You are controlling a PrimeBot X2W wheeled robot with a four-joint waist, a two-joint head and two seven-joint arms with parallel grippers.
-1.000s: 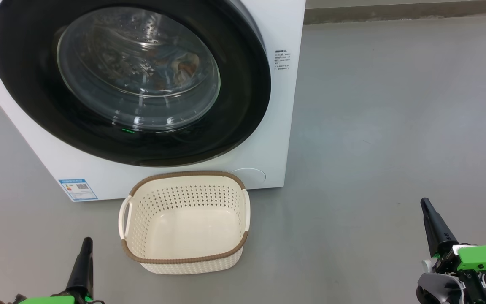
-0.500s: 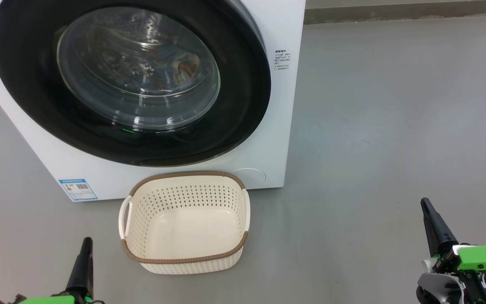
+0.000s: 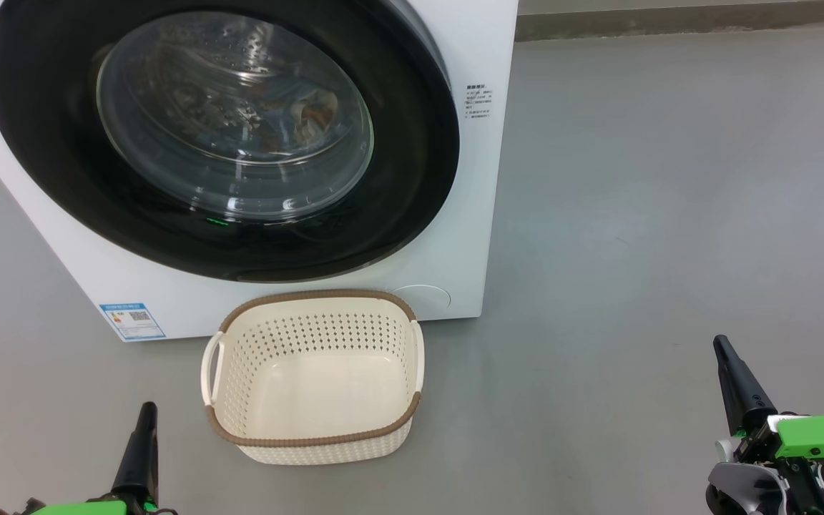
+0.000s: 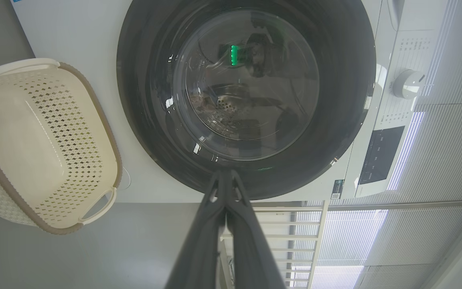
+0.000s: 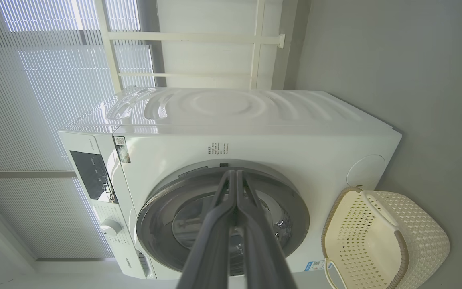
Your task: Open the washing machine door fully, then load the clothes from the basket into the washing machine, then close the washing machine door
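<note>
The washing machine fills the upper left of the head view, its black-rimmed round door closed flat against the front. Through the glass bowl, orange-brown clothes lie inside the drum. The cream basket with the brown rim stands on the floor in front of the machine, with nothing in it. My left gripper is at the lower left, shut, just left of the basket. My right gripper is at the lower right, shut and holding nothing. The door and basket also face the left wrist; the right wrist sees the machine.
Bare grey floor stretches to the right of the machine. A wall skirting runs along the back. A blue label sticker sits at the machine's lower left. Window blinds and a white frame stand behind the machine.
</note>
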